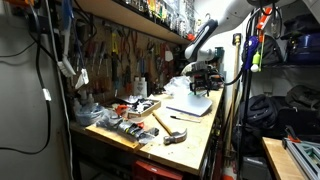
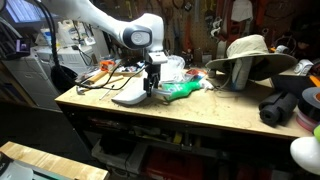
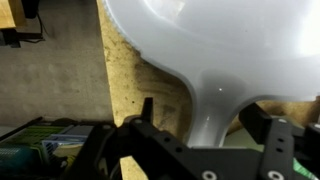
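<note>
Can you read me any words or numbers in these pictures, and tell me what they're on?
No text can be read anywhere.
White plastic piece at the open gripper: plain, no print.
Green packet: any print is too blurred.
Boxes below the bench edge: labels too blurred.
Shelf bottles: too small.

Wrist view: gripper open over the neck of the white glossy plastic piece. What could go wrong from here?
The white glossy plastic piece looks slick; if the open gripper closes on only its narrow neck, it may pivot or slip. The edge of the wooden bench lies close beside it, so a nudge could slide it off.
</note>
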`<state>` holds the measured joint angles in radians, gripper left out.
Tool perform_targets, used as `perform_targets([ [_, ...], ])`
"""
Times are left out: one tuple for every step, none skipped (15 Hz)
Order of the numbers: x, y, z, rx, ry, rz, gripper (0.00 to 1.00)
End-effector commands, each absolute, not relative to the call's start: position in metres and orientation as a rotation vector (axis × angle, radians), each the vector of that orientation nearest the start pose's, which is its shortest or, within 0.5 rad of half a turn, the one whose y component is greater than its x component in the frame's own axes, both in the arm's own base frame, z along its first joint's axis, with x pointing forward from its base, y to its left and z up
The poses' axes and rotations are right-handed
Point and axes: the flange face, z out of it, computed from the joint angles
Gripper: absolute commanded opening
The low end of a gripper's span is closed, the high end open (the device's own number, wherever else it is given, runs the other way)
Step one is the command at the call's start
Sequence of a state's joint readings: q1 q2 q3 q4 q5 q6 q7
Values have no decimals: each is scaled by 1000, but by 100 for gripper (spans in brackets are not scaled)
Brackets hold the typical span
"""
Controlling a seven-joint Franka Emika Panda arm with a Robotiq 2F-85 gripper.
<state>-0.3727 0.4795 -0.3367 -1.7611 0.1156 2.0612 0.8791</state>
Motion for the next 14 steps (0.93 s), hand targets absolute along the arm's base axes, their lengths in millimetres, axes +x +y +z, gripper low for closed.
perform_targets([
  [500,-390,283,-2198,2310,194,58],
  [502,-389,281,-2202,2307,185,49],
  [503,-387,280,-2202,2309,166,42],
  [504,-386,279,-2205,2305,163,33],
  [506,-384,279,-2207,2307,148,27],
  [507,-383,280,-2212,2305,141,20],
  [508,-382,282,-2212,2306,138,12],
  [509,-382,286,-2209,2306,136,6],
  [509,-381,290,-2206,2304,134,1],
  [511,-381,294,-2201,2307,135,0],
  [511,-379,300,-2196,2313,121,0],
  [512,-378,304,-2197,2315,116,1],
  [513,-377,309,-2196,2329,118,1],
  [515,-376,314,-2191,2334,111,0],
])
